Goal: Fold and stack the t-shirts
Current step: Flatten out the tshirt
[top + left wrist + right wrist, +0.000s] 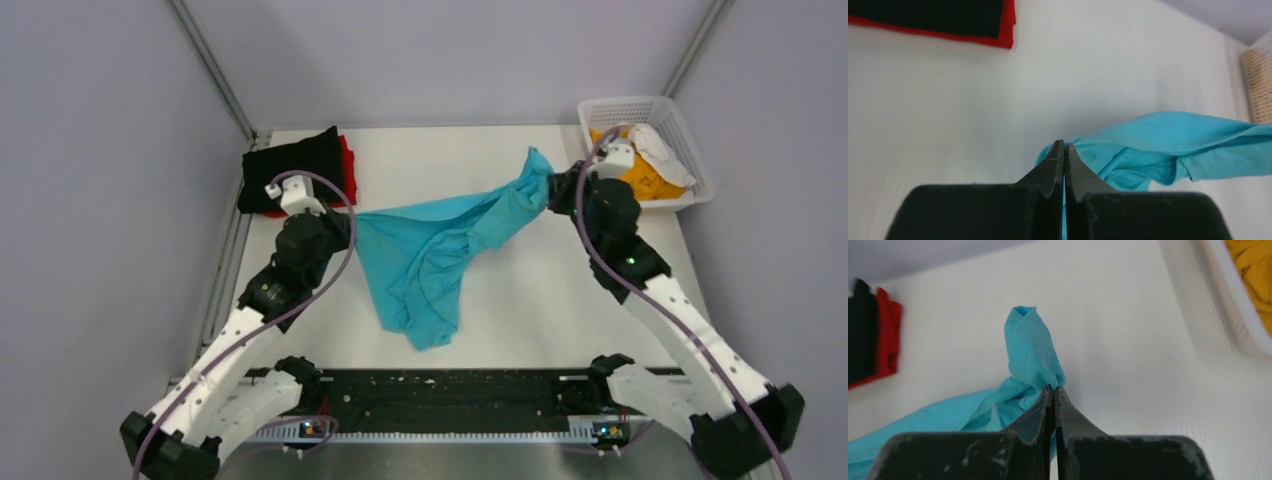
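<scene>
The turquoise-blue t-shirt [430, 255] hangs stretched between my two grippers above the table's middle, its lower part sagging in folds. My left gripper [350, 222] is shut on its left edge; in the left wrist view [1064, 145] the cloth [1168, 145] shows between the closed jaws. My right gripper [548, 190] is shut on its right end, with a bunched tip [1028, 345] sticking up past the closed jaws [1053, 388]. A folded black t-shirt [295, 170] lies on a red one [347, 165] at the far left. An orange t-shirt [650, 178] lies in the basket.
A white plastic lattice basket [690, 125] stands at the far right corner, holding the orange shirt and a white cloth [662, 150]. The black-on-red stack also shows in the left wrist view [948, 17] and in the right wrist view [870, 335].
</scene>
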You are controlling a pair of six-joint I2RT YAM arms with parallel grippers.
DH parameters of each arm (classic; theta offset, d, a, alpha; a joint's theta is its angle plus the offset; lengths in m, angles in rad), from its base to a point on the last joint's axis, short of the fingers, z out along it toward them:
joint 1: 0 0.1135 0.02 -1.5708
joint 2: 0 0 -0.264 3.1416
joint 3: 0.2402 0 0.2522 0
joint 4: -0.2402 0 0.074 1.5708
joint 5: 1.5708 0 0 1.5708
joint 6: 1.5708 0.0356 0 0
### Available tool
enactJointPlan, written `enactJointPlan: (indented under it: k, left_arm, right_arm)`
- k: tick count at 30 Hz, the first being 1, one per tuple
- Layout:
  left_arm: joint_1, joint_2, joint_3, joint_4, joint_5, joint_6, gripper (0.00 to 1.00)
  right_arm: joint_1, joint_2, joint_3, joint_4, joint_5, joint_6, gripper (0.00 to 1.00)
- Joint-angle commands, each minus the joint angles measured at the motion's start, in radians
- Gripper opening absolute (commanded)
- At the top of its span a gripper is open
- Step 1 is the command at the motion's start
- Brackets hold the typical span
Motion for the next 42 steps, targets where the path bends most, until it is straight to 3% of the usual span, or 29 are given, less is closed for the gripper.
enactJointPlan:
  k: [1, 6, 13, 19, 24, 29, 33, 38, 42]
  left_arm:
    - [-0.001, -0.169, 0.166, 0.051, 0.047, 0.09, 0.0]
    - [-0.001, -0.292, 0.352, 0.015, 0.118, 0.153, 0.0]
    - [-0.001, -0.331, 0.651, -0.046, 0.451, 0.168, 0.0]
    - [0.001, -0.298, 0.862, -0.094, 0.625, 0.161, 0.0]
    - [0.024, -0.291, 0.904, -0.096, 0.632, 0.154, 0.0]
    - [0.04, -0.288, 0.836, -0.08, 0.617, 0.146, 0.0]
    - [0.042, -0.271, 0.712, -0.033, 0.46, 0.152, 0.0]
    - [0.041, -0.117, 0.583, -0.035, 0.046, 0.196, 0.0]
    - [0.054, 0.113, 0.454, -0.027, -0.351, 0.169, 0.0]
  right_arm:
    - [0.011, -0.269, 0.062, 0.027, -0.078, -0.075, 0.0]
    - [0.011, -0.395, 0.291, -0.088, -0.146, -0.122, 0.0]
    - [0.012, -0.432, 0.6, -0.212, -0.366, -0.113, 0.0]
    - [0.011, -0.464, 0.746, -0.272, -0.524, -0.077, 0.0]
    - [0.011, -0.464, 0.792, -0.292, -0.542, -0.087, 0.0]
    - [0.011, -0.452, 0.732, -0.245, -0.504, -0.127, 0.0]
    - [0.011, -0.406, 0.617, -0.178, -0.433, -0.176, 0.0]
    - [0.012, -0.273, 0.435, -0.05, -0.279, -0.215, 0.0]
    - [0.005, -0.091, 0.254, 0.135, -0.086, -0.277, 0.0]
